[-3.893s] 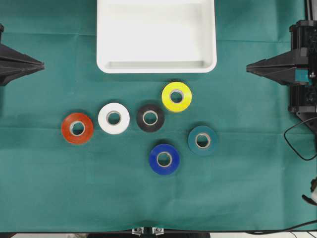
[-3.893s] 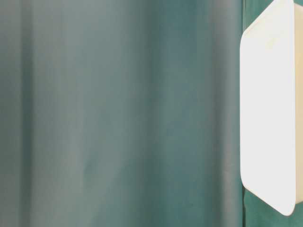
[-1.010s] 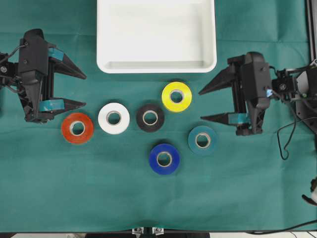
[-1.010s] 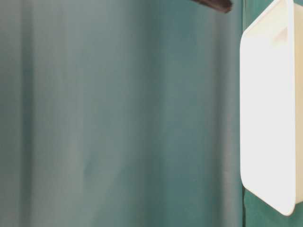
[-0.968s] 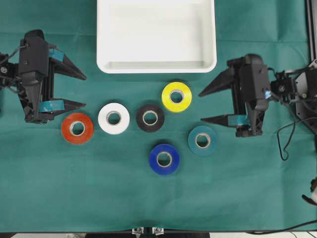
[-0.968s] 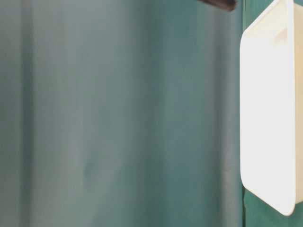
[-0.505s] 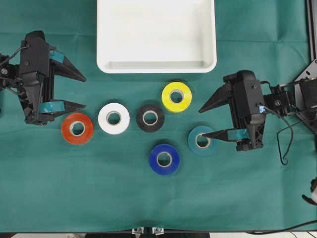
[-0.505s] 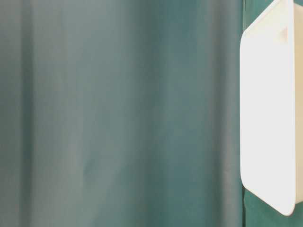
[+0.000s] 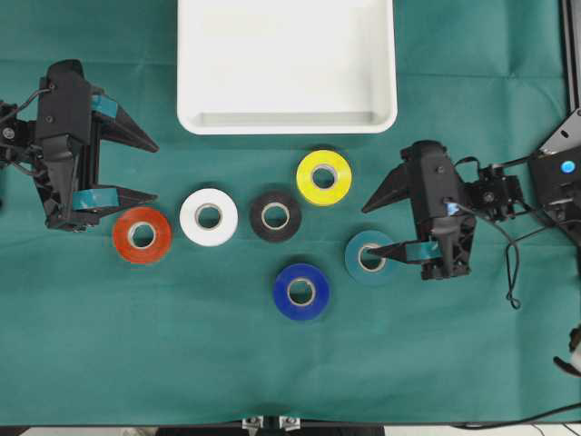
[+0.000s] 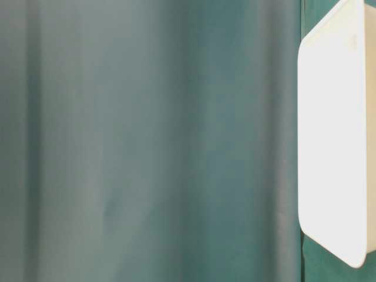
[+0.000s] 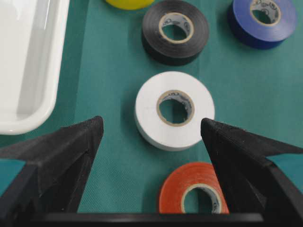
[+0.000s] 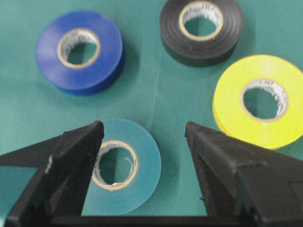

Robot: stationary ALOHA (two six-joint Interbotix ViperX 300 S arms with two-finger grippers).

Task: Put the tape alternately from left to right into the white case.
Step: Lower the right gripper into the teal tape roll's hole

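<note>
Green cloth [image 9: 182, 363] covering the whole table, lying flat with wide bare stretches along the near edge and both sides; white case [image 9: 287, 123] sitting at the far edge, middle, holding nothing, its near rim close to the yellow roll; six rolls lying flat between the arms: red-orange [image 9: 141, 235], white [image 9: 208, 216], black [image 9: 275, 215] lining up left to right with small gaps, yellow [image 9: 323, 177] sitting nearer the case, blue [image 9: 300, 291] and teal [image 9: 369, 258] lying nearest the viewer; left gripper [image 9: 123, 170] hovering just beside the red-orange roll, jaws parted and gripping nothing; right gripper [image 9: 379, 229] spreading wide, likewise carrying nothing, one finger [image 9: 399, 251] reaching over the teal roll's hole, the other pointing toward yellow; touching or not, cannot tell.
</note>
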